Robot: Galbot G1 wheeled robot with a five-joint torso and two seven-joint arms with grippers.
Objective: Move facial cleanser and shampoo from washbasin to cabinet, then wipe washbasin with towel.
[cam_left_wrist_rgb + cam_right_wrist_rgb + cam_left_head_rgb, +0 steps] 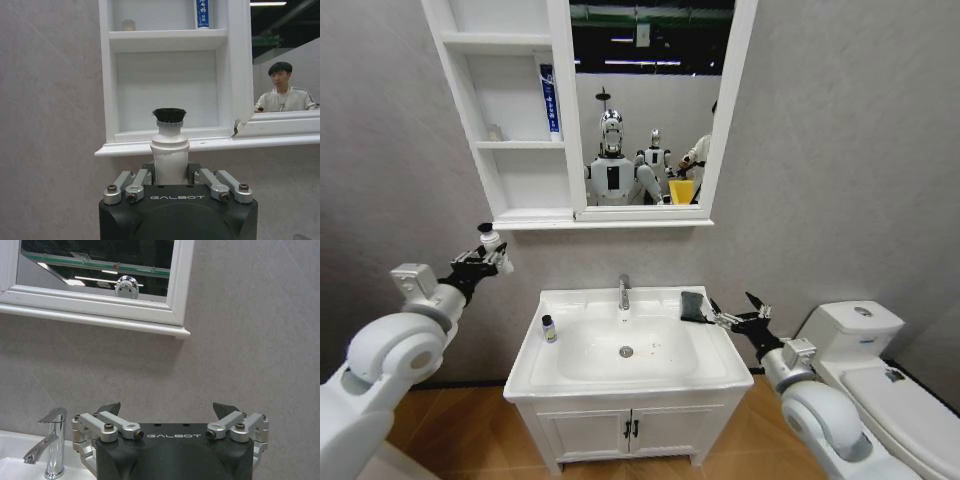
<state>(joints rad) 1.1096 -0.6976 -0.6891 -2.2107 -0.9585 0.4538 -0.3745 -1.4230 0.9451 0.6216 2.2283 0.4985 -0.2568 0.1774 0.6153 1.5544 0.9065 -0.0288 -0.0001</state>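
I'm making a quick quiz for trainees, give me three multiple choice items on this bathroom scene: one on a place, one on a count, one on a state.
1. Where is the towel?
A. on the washbasin rim right of the tap
B. in the cabinet
C. on the toilet

2. How many open shelf compartments does the cabinet show?
A. one
B. three
C. five

3. The left end effector is:
A. open
B. holding the towel
C. shut on a white bottle

Key: 1 A, dark cloth lies beside the tap; 2 B, three stacked openings; 3 C, fingers clamp the bottle.

Towel (692, 306) partly hidden by right end effector (738, 312) — toilet (880, 370) cropped
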